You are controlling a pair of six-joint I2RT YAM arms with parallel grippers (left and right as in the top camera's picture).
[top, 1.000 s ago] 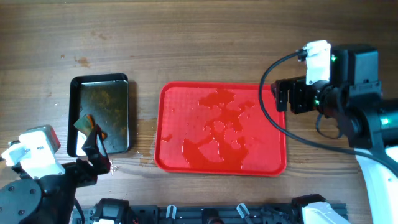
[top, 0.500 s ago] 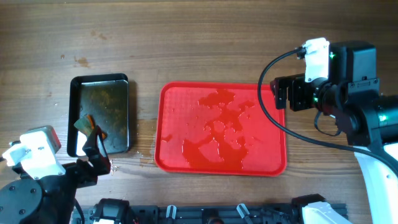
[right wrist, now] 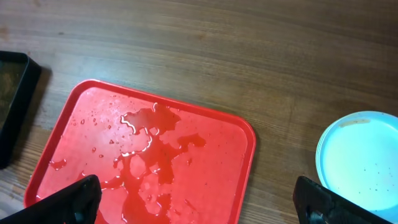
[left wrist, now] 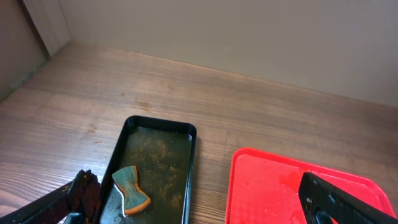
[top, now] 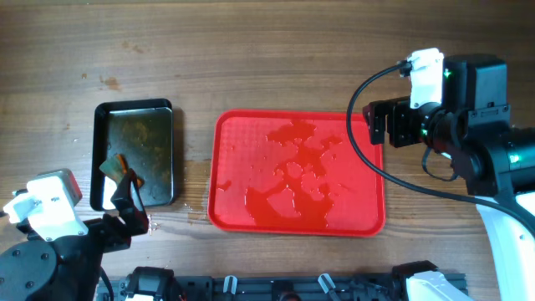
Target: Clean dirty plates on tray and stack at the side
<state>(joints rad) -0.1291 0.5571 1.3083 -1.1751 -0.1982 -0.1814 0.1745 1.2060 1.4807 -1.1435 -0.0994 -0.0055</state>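
Note:
The red tray [top: 236, 142] lies mid-table with no plate on it, only puddles of water [top: 292, 167]. It also shows in the right wrist view [right wrist: 81, 124] and the left wrist view [left wrist: 261, 186]. Pale blue plates [right wrist: 364, 162] lie stacked on the table right of the tray, the top one with small specks. In the overhead view my right arm hides them. My right gripper [top: 378, 130] hovers over the tray's right edge, open and empty [right wrist: 196, 202]. My left gripper [top: 127, 201] is open and empty at the front left [left wrist: 199, 208].
A black pan [top: 155, 125] stands left of the tray, dirty with brown residue. A blue-green sponge with an orange edge [left wrist: 130, 190] lies in the pan's near end. Bare wood table lies beyond the tray and pan.
My right arm has shifted very slightly toward the far side. Nothing else has moved.

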